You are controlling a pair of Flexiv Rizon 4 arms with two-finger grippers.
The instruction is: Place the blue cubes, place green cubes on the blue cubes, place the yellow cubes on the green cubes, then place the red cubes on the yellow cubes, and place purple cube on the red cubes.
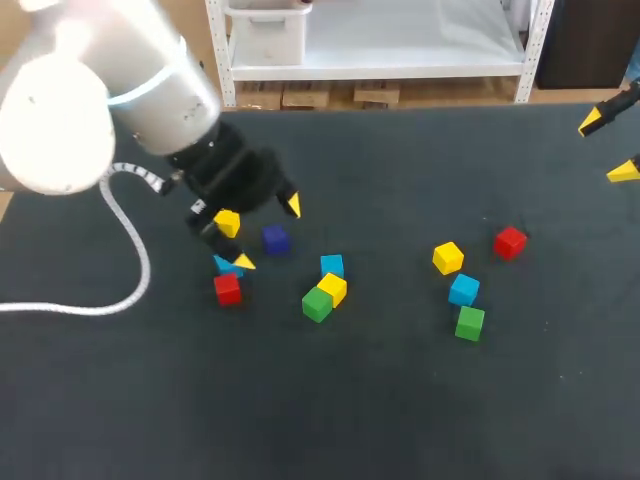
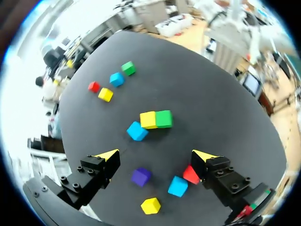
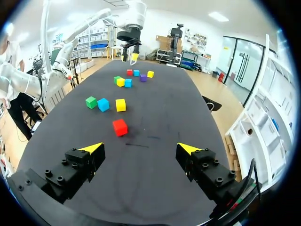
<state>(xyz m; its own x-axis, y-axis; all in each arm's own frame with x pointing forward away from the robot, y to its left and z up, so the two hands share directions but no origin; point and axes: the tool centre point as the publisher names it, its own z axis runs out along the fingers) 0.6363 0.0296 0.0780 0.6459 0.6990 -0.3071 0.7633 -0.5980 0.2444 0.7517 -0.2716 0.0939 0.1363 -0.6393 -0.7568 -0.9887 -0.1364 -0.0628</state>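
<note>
My left gripper (image 1: 267, 233) hangs open above the left cluster. Under it lie a purple cube (image 2: 140, 176), a yellow cube (image 2: 150, 205), a blue cube (image 2: 178, 186) and a red cube (image 2: 190, 174) by one finger. Ahead of it a blue cube (image 2: 137, 131), a yellow cube (image 2: 147, 119) and a green cube (image 2: 163, 118) touch each other. My right gripper (image 1: 607, 147) stands open at the table's far right edge, holding nothing. Ahead of it lie a red cube (image 3: 120, 127), a yellow cube (image 3: 120, 104), a blue cube (image 3: 103, 104) and a green cube (image 3: 91, 102).
The black table (image 1: 400, 400) has bare room across its front and between the two cube groups. A white cable (image 1: 130, 270) loops from my left arm over the table's left side.
</note>
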